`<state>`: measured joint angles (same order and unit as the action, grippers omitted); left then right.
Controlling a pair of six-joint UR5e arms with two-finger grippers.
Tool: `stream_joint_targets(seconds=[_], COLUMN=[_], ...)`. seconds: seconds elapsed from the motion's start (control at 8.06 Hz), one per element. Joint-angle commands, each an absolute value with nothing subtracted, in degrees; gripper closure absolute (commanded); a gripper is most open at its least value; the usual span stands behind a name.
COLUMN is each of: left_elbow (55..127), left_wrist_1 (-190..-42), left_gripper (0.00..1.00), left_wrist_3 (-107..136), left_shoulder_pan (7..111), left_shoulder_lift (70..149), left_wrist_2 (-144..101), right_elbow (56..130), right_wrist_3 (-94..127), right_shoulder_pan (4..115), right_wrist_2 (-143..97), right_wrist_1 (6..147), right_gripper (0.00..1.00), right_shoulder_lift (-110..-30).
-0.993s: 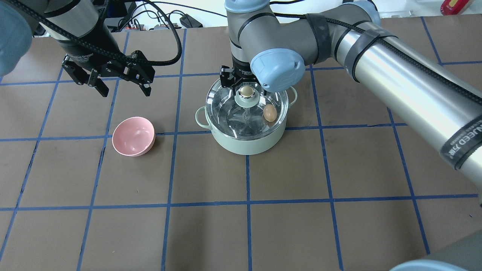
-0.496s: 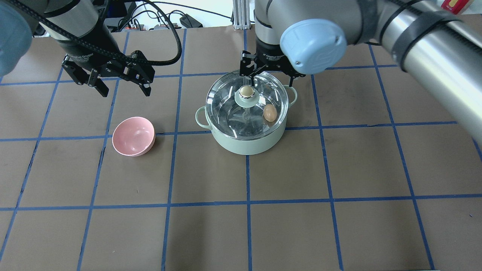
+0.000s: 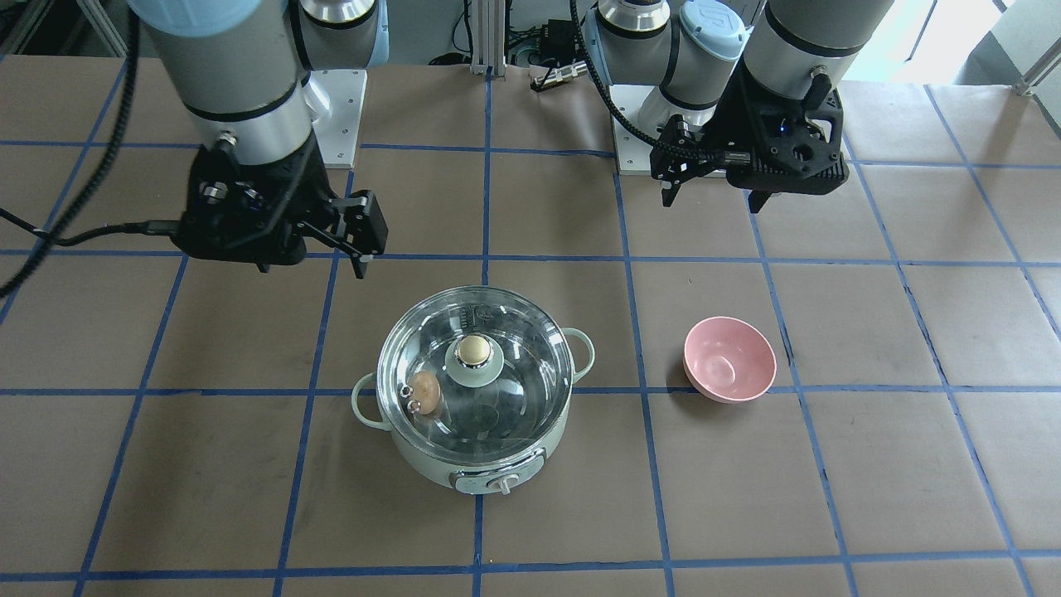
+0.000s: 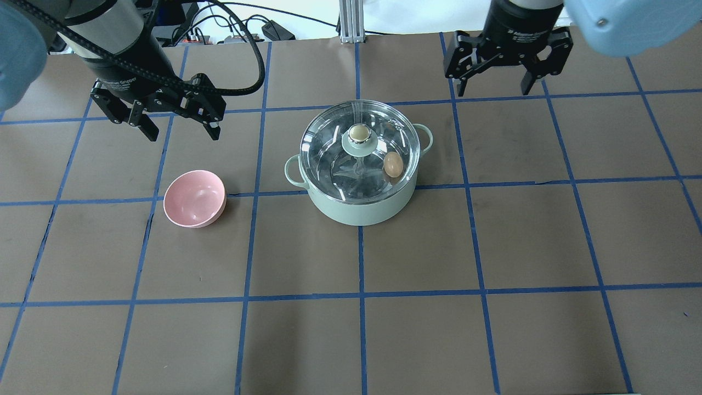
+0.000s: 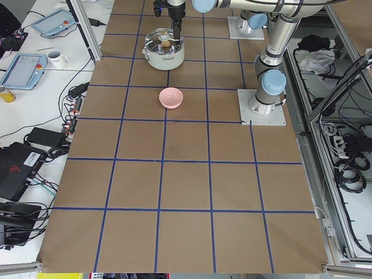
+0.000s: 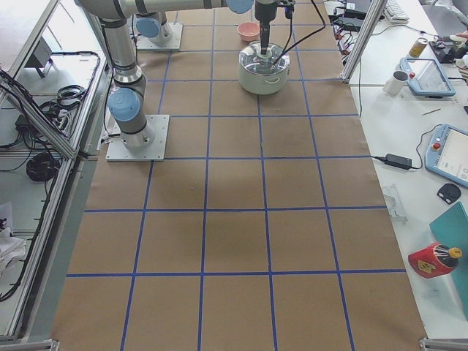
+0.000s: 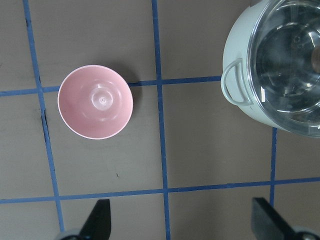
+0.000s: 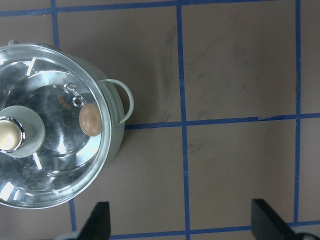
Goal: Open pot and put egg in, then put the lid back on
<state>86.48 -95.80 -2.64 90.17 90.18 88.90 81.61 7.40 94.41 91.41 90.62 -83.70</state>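
Observation:
The mint-green pot [image 4: 356, 211] stands mid-table with the clear glass lid [image 4: 329, 159] resting on it. The beige knob [image 4: 359, 133] is at the lid's centre. The tan egg [image 4: 392, 164] lies inside the pot under the glass, on its right side; it also shows in the right wrist view [image 8: 90, 119]. My right gripper [image 4: 495, 88] is open and empty, up and behind the pot to its right. My left gripper [image 4: 181, 130] is open and empty, hovering behind the pink bowl, left of the pot.
A small pink bowl [image 4: 194, 198] sits empty on the table left of the pot; it also shows in the left wrist view [image 7: 95, 107]. Brown table paper [image 4: 439, 329] with blue tape lines spreads in front of the pot.
My right gripper was down at the lid's knob; it has risen and moved back and to the right, away from the pot. The lid stays on the pot. The left arm has not moved.

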Motion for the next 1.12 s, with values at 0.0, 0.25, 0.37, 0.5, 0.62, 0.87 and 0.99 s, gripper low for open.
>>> stream_joint_targets(seconds=[0.0,0.25,0.37,0.5,0.62,0.87,0.99], left_elbow=[86.5,86.5,86.5,86.5,86.5,86.5,86.5], left_wrist_1=[-95.8,-95.8,-95.8,-95.8,-95.8,-95.8,-95.8], left_gripper=[0.0,0.0,0.0,0.0,0.0,0.0,0.0], left_wrist_3=[-2.6,-2.6,-2.6,-2.6,-2.6,-2.6,-2.6], left_shoulder_pan=[90.2,90.2,90.1,90.2,90.2,90.2,90.2], left_shoulder_lift=[90.2,90.2,90.2,90.2,90.2,90.2,90.2], left_wrist_2=[88.9,88.9,88.9,88.9,88.9,88.9,88.9], right_elbow=[81.7,81.7,81.7,81.8,82.2,82.4,82.4], right_wrist_3=[-1.4,-1.6,-1.6,-1.5,-1.5,-1.5,-1.6], right_shoulder_pan=[88.9,87.2,87.2,87.2,87.2,87.2,87.2], right_wrist_2=[91.1,91.4,91.3,91.3,91.2,91.3,91.1], right_wrist_1=[86.3,86.4,86.4,86.4,86.4,86.4,86.4], right_gripper=[0.0,0.0,0.0,0.0,0.0,0.0,0.0], right_shoulder_lift=[-86.5,-86.5,-86.5,-86.5,-86.5,-86.6,-86.6])
